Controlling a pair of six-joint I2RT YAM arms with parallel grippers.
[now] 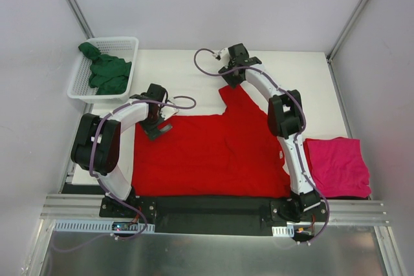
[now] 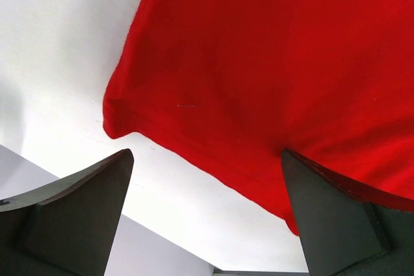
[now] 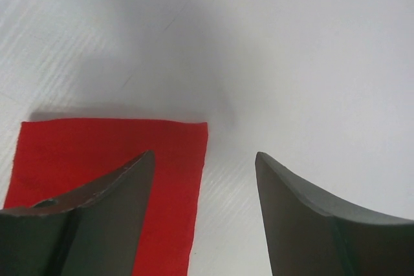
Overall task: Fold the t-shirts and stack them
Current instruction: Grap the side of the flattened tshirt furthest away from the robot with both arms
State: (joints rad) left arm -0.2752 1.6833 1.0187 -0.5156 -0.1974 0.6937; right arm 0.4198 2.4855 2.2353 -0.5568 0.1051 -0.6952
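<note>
A bright red t-shirt point(image 1: 213, 153) lies spread flat across the white table point(image 1: 297, 75), with one sleeve reaching toward the back. My left gripper point(image 1: 157, 125) hovers open at the shirt's far left corner. In the left wrist view that rounded corner point(image 2: 259, 63) lies just beyond my open gripper point(image 2: 207, 153). My right gripper point(image 1: 233, 77) stands open over the tip of the back sleeve. Its jaws point(image 3: 204, 154) straddle the sleeve's straight edge point(image 3: 97, 147), with nothing pinched. A magenta-pink t-shirt point(image 1: 337, 167) lies folded at the front right. A dark green t-shirt point(image 1: 108, 72) sits bunched in the basket.
The white mesh basket point(image 1: 127, 42) stands at the back left corner. White walls with metal posts close in the table on three sides. A metal rail point(image 1: 213, 211) carrying both arm bases runs along the near edge. The table's left edge point(image 2: 149, 224) shows below the left fingers.
</note>
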